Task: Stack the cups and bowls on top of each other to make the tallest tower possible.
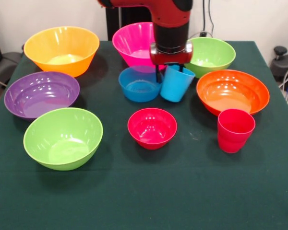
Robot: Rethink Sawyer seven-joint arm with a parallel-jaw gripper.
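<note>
Nearest the front edge of the table [144,201]: a lime green bowl [63,138] at the left, a small red bowl [152,127] about midway across, and a red-pink cup [235,130] upright toward the right, all three well apart from one another.

Further back, near the middle of the table, a light blue cup [176,83], tilted, its mouth leaning up and to the right, its base lower and to the left. Rim tucked directly under the gripper [171,67]; dark fingers reaching down at the rim, apparently pinching the cup wall, though the exact contact is partly hidden behind the red gripper body. Whether the cup's base touches the cloth or hangs just clear cannot be told.

Just beside the cup on its left, touching or nearly so, a small blue bowl [140,84], upright and open. Behind both, partly covered by the arm, a pink bowl [134,43] toward the back edge. To the right of the arm, a second lime green bowl [211,55], and in front of that a large orange bowl [233,91], its front rim just behind the red-pink cup.

At the back left corner, a large yellow-orange bowl [61,49]; in front of it along the left edge, a purple bowl [41,94], just behind the front lime green bowl.
</note>
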